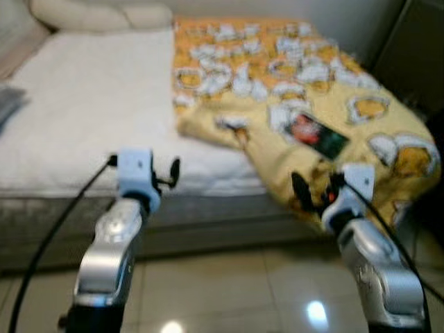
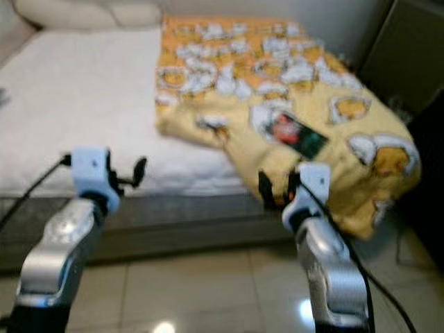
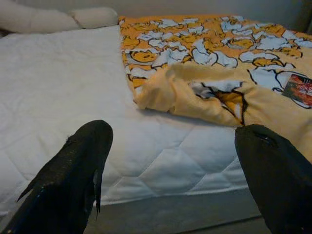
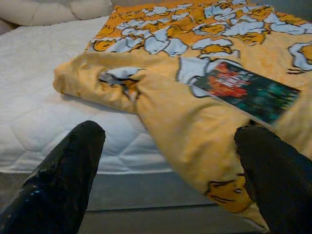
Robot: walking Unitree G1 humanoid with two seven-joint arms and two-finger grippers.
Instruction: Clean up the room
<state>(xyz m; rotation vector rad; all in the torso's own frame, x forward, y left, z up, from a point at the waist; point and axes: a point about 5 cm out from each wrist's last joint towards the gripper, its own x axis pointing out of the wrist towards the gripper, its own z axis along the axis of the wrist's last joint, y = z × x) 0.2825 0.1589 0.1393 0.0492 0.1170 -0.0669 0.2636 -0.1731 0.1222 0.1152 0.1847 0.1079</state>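
A yellow blanket printed with white and orange cartoon figures lies crumpled over the right half of the bed, its near right corner spilling over the mattress edge toward the floor. On top of the blanket, toward its near right part, rests a dark flat packet with red and green print. The left half of the bed shows bare white quilted mattress, and a cream pillow sits at the far end against the wall.

The left pincer is held up just before the near edge of the mattress, its 2 black fingers spread wide apart with nothing between them. The right pincer is raised near the hanging corner of the blanket, its 2 fingers likewise wide apart and holding nothing. The floor is glossy beige tile. A dark cabinet stands at the far right beside the bed.
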